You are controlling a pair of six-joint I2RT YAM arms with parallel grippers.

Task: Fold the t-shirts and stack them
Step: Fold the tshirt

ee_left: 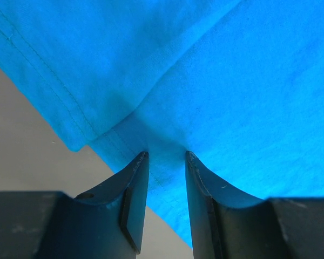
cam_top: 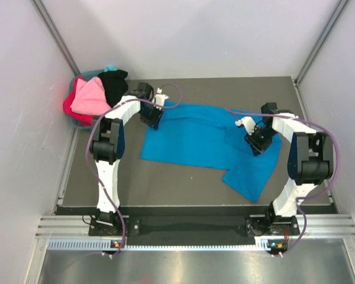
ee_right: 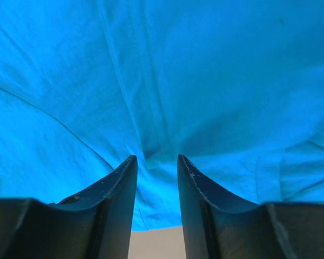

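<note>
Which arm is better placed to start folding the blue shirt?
Probably left. The left gripper is part open over the blue shirt near its left edge, with flat cloth beside it to fold over. The right gripper is part open over rumpled cloth on the shirt's right side.

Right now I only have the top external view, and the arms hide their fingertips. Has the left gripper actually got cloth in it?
Observer: No. The left wrist view shows the left gripper part open over the blue t-shirt.
Operator: And the right?
Observer: The right gripper is also part open over blue cloth, with nothing between its jaws.
Operator: How near the edge is the left gripper?
Observer: Close. A stitched hem runs just left of the jaws, with bare table beyond it.
</note>
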